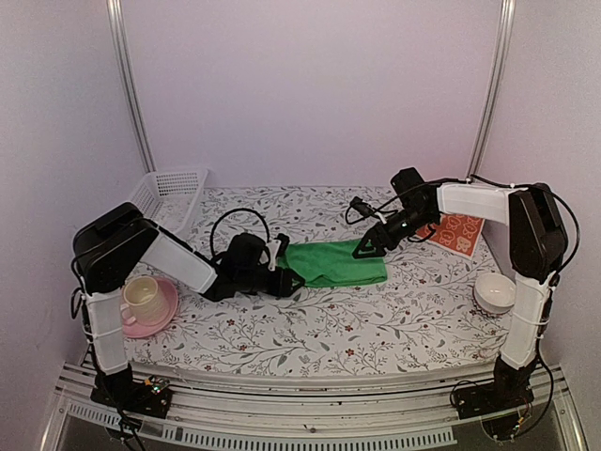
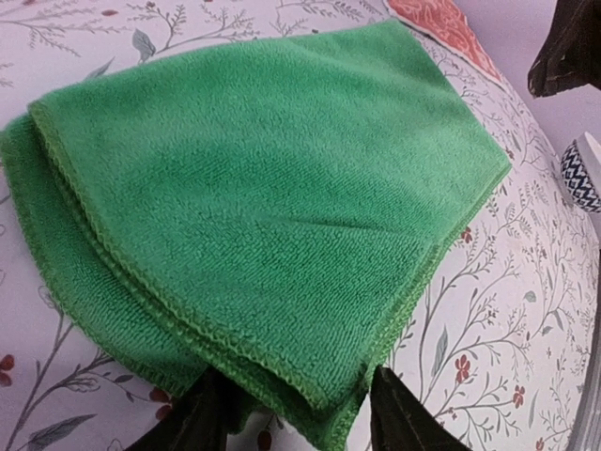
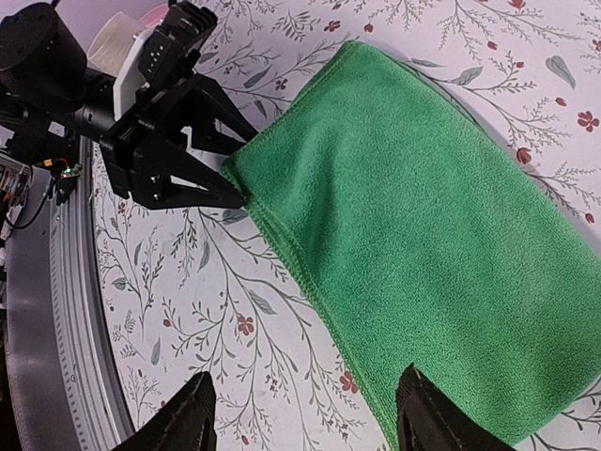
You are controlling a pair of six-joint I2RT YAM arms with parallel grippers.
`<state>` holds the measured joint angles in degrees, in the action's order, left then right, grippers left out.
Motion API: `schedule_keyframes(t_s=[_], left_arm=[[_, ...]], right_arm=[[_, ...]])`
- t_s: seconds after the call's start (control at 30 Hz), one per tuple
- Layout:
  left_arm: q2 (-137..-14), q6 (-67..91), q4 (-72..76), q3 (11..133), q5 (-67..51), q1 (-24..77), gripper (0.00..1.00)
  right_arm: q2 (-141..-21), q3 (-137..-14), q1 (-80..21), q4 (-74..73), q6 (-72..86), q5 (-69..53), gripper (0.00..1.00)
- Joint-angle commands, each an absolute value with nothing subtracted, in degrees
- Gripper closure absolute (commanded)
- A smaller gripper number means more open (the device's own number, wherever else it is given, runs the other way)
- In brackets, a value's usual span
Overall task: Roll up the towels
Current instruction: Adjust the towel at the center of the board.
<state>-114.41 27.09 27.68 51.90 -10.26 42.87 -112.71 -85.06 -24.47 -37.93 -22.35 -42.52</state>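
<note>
The plain green towel lies folded flat mid-table. My left gripper is open at the towel's left end. In the left wrist view the towel's layered corner lies between its spread fingers. My right gripper is open and hovers over the towel's right end. In the right wrist view its fingers straddle the long edge of the towel, and the left gripper shows open at the far end. The orange-red patterned towel lies flat at the back right, behind the right arm.
A white basket stands at the back left. A cream cup on a pink saucer sits at the front left. A patterned bowl sits at the front right, near the right arm's base.
</note>
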Motion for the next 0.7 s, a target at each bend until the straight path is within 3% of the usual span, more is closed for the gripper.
schedule_keyframes(t_s=[0.0, 0.13, 0.3, 0.67], left_arm=[[-112.18, 28.18, 26.72, 49.6, -10.8, 43.41, 0.45], [-110.28, 28.25, 26.08, 49.57, -10.39, 43.19, 0.36], [-110.3, 28.99, 26.02, 50.06, -10.77, 42.53, 0.35], [-112.11, 31.9, 30.28, 49.17, -12.66, 40.68, 0.51]], right_arm=[[-112.24, -84.64, -24.64, -37.86, -22.76, -42.8, 0.34], [-112.45, -84.66, -24.65, -37.83, -22.69, -42.67, 0.34], [-112.49, -84.73, -24.61, -37.77, -22.51, -42.64, 0.33], [-112.54, -84.66, -24.66, -37.79, -22.5, -42.46, 0.33]])
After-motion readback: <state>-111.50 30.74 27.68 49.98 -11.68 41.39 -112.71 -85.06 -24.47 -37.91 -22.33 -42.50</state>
